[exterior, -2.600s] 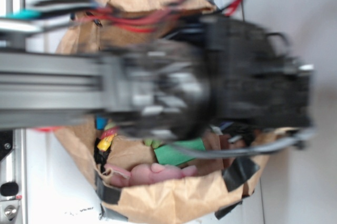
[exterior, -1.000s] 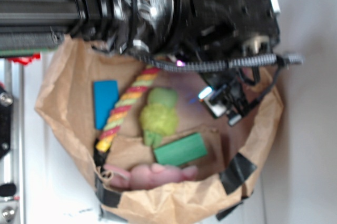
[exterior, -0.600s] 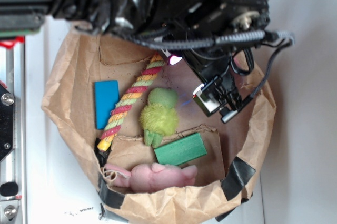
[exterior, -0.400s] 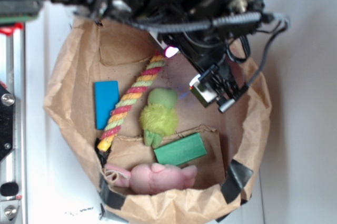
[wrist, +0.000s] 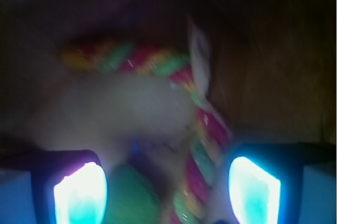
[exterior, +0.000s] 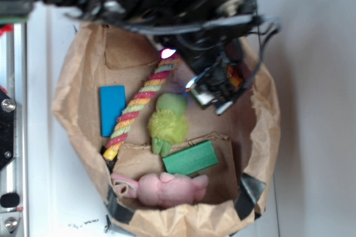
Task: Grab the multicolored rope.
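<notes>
While the arm hangs over the brown paper bag (exterior: pixel 83 70), the gripper (wrist: pixel 167 192) has its two lit fingers (wrist: pixel 80 192) spread wide with nothing between them. The multicolored rope (exterior: pixel 139 103) lies aslant on the bag's floor, with the blue block (exterior: pixel 112 110) on one side and the lime-green plush toy (exterior: pixel 166 123) on the other. From the wrist, the rope curves down between the fingers, blurred. My worry is the plush: it lies so near that closing fingers could catch fuzz instead, or snag the crumpled bag wall.
</notes>
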Available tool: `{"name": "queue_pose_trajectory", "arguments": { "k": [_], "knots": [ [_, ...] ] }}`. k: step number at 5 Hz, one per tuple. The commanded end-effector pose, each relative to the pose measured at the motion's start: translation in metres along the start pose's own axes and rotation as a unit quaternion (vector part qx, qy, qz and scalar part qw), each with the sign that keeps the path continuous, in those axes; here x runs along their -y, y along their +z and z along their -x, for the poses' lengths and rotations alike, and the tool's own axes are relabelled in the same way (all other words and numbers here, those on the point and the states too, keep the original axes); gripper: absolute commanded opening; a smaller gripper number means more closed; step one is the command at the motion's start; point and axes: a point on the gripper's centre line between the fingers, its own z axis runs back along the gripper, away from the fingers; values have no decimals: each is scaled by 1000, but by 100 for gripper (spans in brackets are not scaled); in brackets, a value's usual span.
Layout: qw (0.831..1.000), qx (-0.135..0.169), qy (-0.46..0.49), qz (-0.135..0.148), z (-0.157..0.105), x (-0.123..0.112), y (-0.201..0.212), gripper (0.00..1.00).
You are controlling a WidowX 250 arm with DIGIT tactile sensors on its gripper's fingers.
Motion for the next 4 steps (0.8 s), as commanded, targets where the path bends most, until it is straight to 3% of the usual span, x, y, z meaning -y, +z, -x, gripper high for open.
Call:
{"name": "queue_pose_trajectory", "arguments": {
  "k": [1, 4],
  "knots": [
    [996, 81, -6, 37, 22, 11, 11, 100],
    [995, 85, 21, 48, 7, 23, 15, 100]
  ]
}}
